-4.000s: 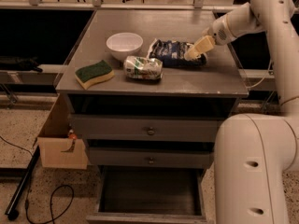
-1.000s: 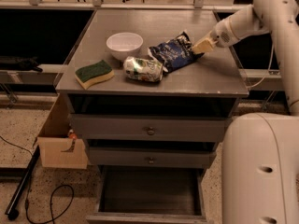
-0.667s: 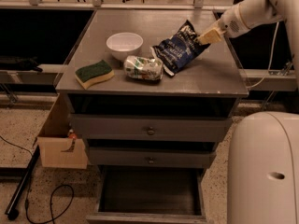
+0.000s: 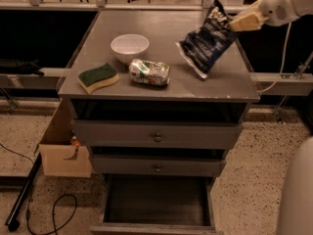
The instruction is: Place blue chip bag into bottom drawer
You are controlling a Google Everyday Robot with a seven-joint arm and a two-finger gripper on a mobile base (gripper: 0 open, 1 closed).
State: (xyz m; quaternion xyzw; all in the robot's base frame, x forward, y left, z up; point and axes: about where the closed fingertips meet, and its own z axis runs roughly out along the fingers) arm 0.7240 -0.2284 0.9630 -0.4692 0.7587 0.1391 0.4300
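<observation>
The blue chip bag (image 4: 206, 39) is a dark navy foil bag with white lettering. It stands tilted on the right part of the grey table top (image 4: 161, 84). My gripper (image 4: 239, 22) is shut on the bag's upper right corner, at the top right of the camera view, with the white arm running off the right edge. The bottom drawer (image 4: 157, 205) stands pulled open below the two knobbed drawers, with a dark inside.
On the table top stand a white bowl (image 4: 129, 47), a green-and-white shiny packet (image 4: 149, 72) and a green-and-yellow sponge (image 4: 98, 77). A cardboard box (image 4: 63, 151) sits on the floor to the left. A black cable (image 4: 44, 214) lies on the floor.
The bag lay flat on the table four seconds ago. My gripper has lifted it by its right corner, up and to the right, but its lower end still rests on the table top.
</observation>
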